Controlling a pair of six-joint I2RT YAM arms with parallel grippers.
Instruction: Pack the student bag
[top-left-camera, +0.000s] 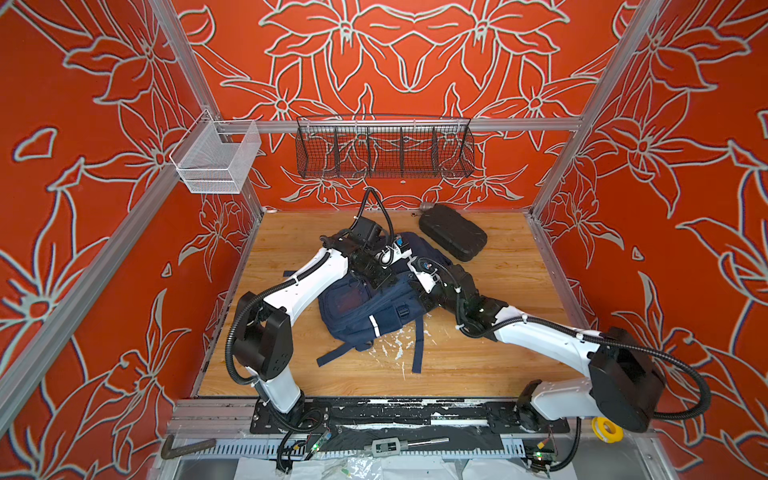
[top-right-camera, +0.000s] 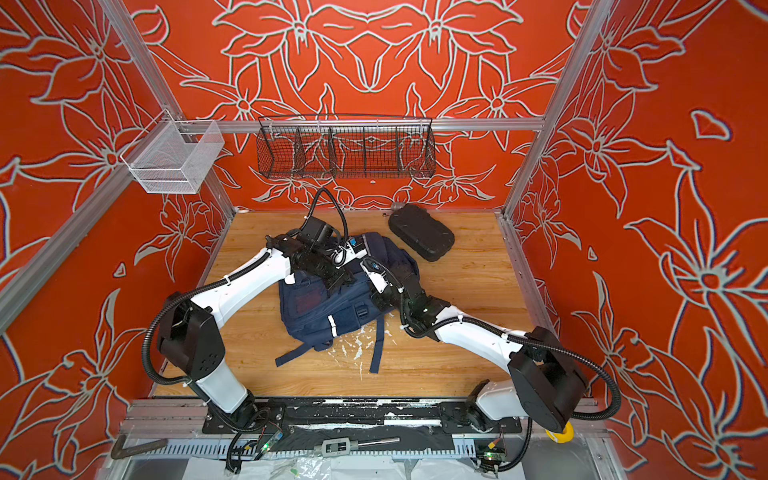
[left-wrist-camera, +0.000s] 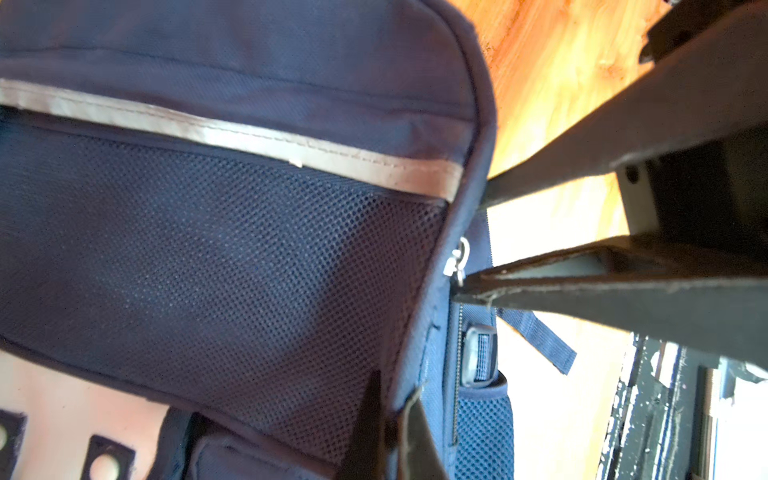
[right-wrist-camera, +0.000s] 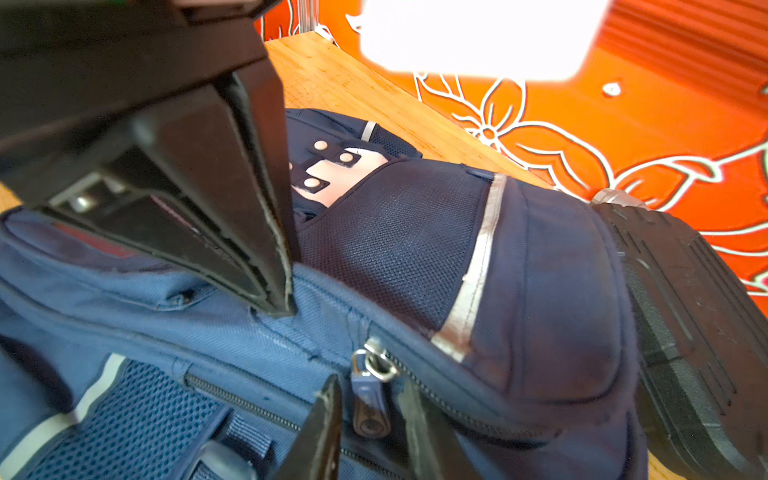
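The student bag (top-left-camera: 345, 305) is getting steadied by your left tool (left-wrist-camera: 397, 384) pinching its fabric, your part-open right tool (right-wrist-camera: 371, 384) straddling the zip pull (right-wrist-camera: 368, 409).

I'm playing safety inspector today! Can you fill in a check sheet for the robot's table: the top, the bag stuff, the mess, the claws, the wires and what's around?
Surface: wooden table, white flecks toward its front.
Job's things: navy backpack lying mid-table; black case close behind it.
Clutter: yellow tape roll and a metal tool beyond the table's front edge.
Grippers: left gripper shut, pinching backpack fabric; right gripper open, jaws either side of a zip pull.
Cables: black hoses along both arms, one looping above the left wrist.
Surroundings: red flowered walls; black wire basket and white mesh basket on the rails, nothing seen inside.
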